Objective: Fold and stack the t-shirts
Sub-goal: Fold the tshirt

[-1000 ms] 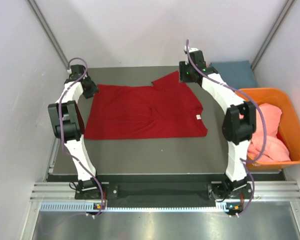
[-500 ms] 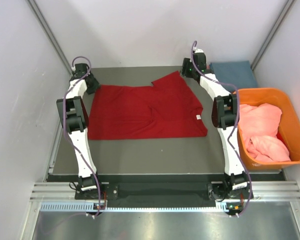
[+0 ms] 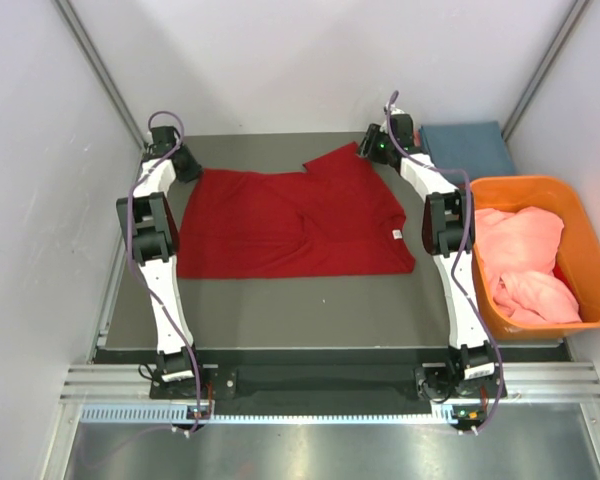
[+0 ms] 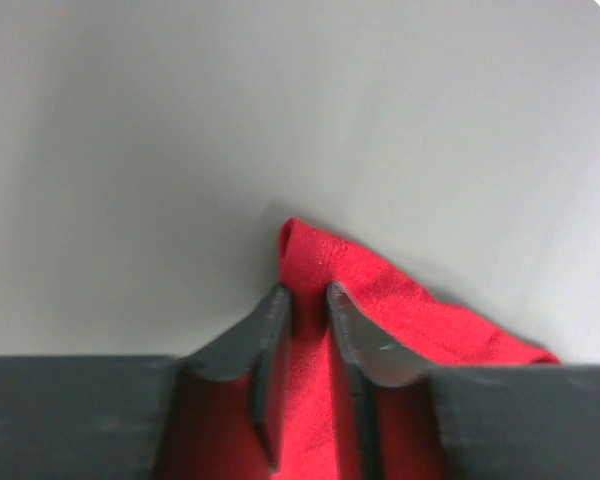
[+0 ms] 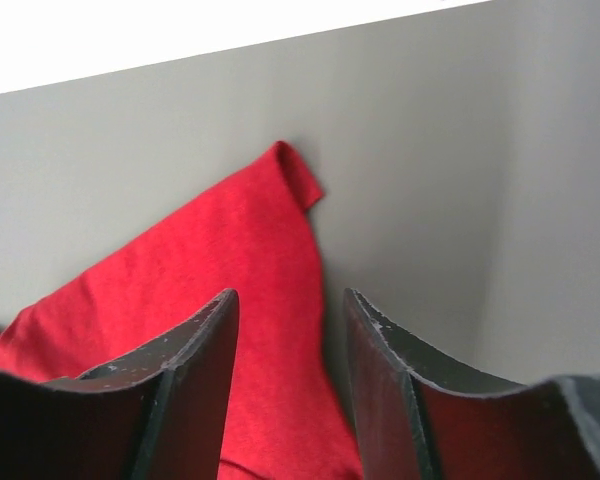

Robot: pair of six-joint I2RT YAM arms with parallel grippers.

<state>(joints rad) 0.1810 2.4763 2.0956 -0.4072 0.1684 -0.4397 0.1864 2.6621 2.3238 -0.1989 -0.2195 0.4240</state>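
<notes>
Lying flat across the far half of the table (image 3: pixel 310 305), the deep red t-shirt (image 3: pixel 290 225) is reaching both hands: the left hand (image 4: pixel 307 292) is pinching its far left corner, while the right hand (image 5: pixel 285 298) is standing spread, the far right corner lying between its fingers.

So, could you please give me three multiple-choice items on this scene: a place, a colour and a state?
1. Where does the pink cloth lie? A in the orange tub; B on the floor; C in a gripper.
2. What colour is the shirt spread flat? A blue; B red; C pink.
3. How is the right gripper? A clamped shut; B open astride the shirt's corner; C out of view.
Answers: A, it fills the tub; B, the cloth is deep red; B, its fingers stand apart over red cloth.
</notes>
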